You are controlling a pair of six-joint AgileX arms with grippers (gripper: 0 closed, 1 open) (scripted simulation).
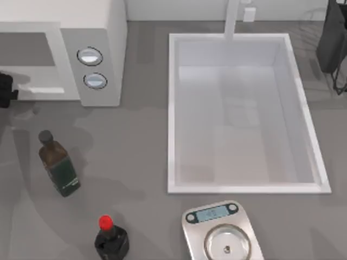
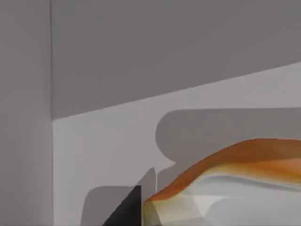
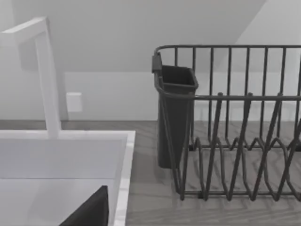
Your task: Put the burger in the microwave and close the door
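Orange-brown burger fills the near part of the left wrist view, sitting low over the pale grey cavity floor, its shadow thrown on the back wall; whether it rests on the floor or hangs just above it I cannot tell; whether the fingers are closed on it or parted I cannot tell either.

Microwave stands at the table's far left corner, knob panel facing front; left gripper shows as a dark shape at the table's left edge, at the cavity mouth.

Door not made out.

Right arm held back in front of the dish rack beside the sink; its finger state cannot be told.

Judgement: step in hand is setting the burger down inside; do it well by lowering until it sits flat on the floor, well in from the mouth so the door can swing past; let go fully; back out straight and low, clear of the side wall; only then go for the door.
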